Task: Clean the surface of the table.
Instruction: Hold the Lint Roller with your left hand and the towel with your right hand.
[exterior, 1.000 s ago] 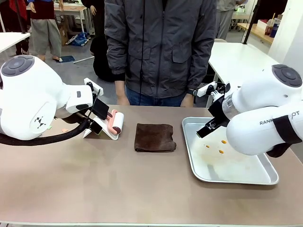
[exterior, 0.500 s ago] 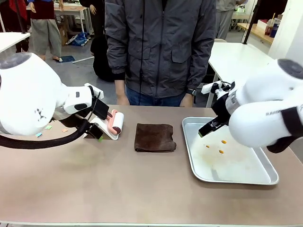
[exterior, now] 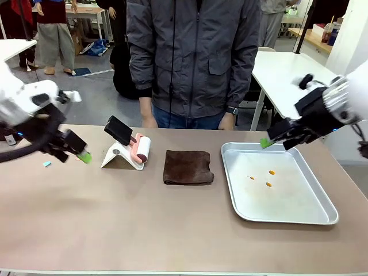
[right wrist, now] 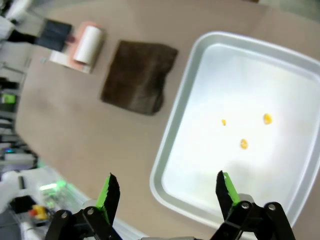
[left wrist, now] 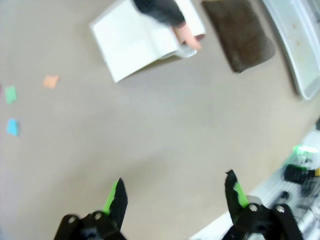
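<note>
Left claw point(left wrist: 175, 192) released near the table's point(exterior: 144, 224) left edge, right claw point(right wrist: 167, 192) released over the tray point(exterior: 287, 219); diving for the cloth point(exterior: 188, 167) I could clip the roller point(exterior: 142, 148)

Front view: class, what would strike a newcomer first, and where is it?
The silver tray on the table's right side, holding three orange crumbs, stands out most. Mid-table lies a folded brown cloth, a lint roller on its white stand beside it. The left gripper and right gripper hang open above the table.
</note>
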`<control>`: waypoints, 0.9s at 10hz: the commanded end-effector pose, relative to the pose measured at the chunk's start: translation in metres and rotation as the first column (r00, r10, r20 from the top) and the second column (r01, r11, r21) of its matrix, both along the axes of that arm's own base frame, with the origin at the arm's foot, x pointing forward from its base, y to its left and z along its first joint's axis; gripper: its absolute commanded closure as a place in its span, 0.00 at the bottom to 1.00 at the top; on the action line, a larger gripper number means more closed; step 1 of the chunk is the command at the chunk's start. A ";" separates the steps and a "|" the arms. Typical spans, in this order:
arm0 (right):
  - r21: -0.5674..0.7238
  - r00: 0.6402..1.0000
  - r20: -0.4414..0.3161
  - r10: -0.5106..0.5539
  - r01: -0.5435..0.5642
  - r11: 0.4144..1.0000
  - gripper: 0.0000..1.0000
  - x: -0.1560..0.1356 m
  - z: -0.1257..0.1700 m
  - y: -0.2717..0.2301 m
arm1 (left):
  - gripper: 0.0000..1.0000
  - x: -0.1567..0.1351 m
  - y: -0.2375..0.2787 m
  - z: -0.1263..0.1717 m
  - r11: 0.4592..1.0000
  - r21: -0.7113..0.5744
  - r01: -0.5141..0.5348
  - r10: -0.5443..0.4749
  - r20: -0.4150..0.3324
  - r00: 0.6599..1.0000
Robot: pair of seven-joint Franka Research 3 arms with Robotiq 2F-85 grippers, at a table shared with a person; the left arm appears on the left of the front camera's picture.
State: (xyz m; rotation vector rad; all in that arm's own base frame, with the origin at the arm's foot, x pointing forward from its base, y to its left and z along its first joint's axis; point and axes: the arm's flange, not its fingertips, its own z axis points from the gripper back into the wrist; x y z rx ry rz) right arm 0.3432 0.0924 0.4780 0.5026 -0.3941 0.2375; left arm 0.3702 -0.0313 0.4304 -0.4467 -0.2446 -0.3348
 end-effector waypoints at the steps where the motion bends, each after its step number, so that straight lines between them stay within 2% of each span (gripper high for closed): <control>1: 0.250 1.000 -0.018 -0.016 0.020 0.968 0.00 -0.056 -0.019 -0.055 | 0.00 -0.009 0.059 0.020 0.955 -0.280 -0.101 0.102 -0.013 0.995; 2: 0.353 0.998 -0.012 -0.055 0.056 0.934 0.00 -0.069 -0.022 -0.082 | 0.00 -0.014 0.094 0.025 0.890 -0.426 -0.161 0.175 -0.007 0.985; 3: 0.415 0.998 -0.010 -0.068 0.066 0.908 0.00 -0.079 -0.025 -0.103 | 0.00 -0.020 0.124 0.024 0.828 -0.514 -0.225 0.253 -0.015 0.967; 4: 0.496 0.994 -0.004 -0.113 0.101 0.863 0.00 -0.090 -0.030 -0.135 | 0.00 -0.028 0.161 0.020 0.728 -0.624 -0.286 0.346 -0.026 0.938; 7: 0.618 0.973 -0.003 -0.230 0.183 0.765 0.00 -0.113 -0.048 -0.197 | 0.00 -0.055 0.249 -0.004 0.429 -0.842 -0.327 0.507 -0.075 0.859; 8: 0.646 0.964 -0.014 -0.265 0.211 0.734 0.00 -0.119 -0.053 -0.214 | 0.00 -0.062 0.263 -0.011 0.366 -0.869 -0.333 0.542 -0.092 0.836; 9: 0.675 0.955 -0.026 -0.294 0.234 0.700 0.00 -0.122 -0.058 -0.230 | 0.00 -0.069 0.258 -0.014 0.355 -0.880 -0.315 0.553 -0.074 0.830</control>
